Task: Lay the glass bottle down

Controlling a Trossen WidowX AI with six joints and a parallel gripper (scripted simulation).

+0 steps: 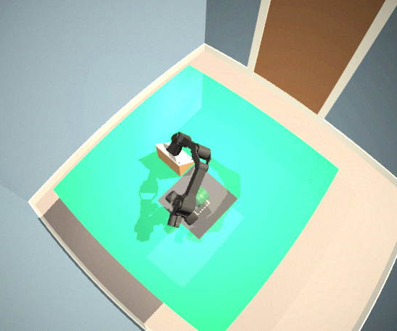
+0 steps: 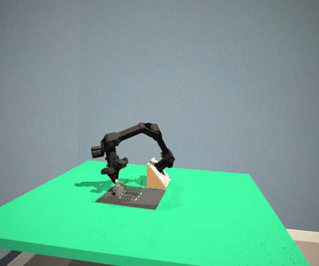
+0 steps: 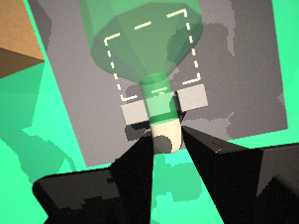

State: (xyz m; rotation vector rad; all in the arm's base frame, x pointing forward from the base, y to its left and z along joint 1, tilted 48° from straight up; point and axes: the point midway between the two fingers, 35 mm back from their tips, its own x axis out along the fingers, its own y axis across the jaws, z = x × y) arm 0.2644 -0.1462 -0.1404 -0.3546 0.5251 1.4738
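In the exterior view, toward the tabletop's (image 1: 267,162) (image 2: 185,232) (image 3: 15,196) far edge, our jaws are gripping the bottle (image 1: 202,196) (image 2: 134,184) (image 3: 149,38) by its neck; we're probably facing gentle final lowering into the rest (image 2: 119,190) (image 3: 194,98).

A green tint is carried by the see-through bottle (image 1: 202,196) (image 2: 134,184) (image 3: 144,40), and its tip (image 3: 166,134) is coloured cream. The U-shaped rest (image 2: 118,190) (image 3: 192,98) is finished in plain grey. The dark grey mat (image 1: 220,191) (image 2: 148,200) (image 3: 252,57) is marked with a dashed cream outline (image 1: 203,208) (image 2: 140,195) (image 3: 195,59). Bright green is shown by the tabletop (image 1: 267,173) (image 2: 200,220) (image 3: 25,171). Black is worn by the gripper (image 2: 116,181) (image 3: 167,139). The wedge (image 1: 171,162) (image 2: 154,178) (image 3: 17,43) is coloured orange-brown at its sides and white on top.
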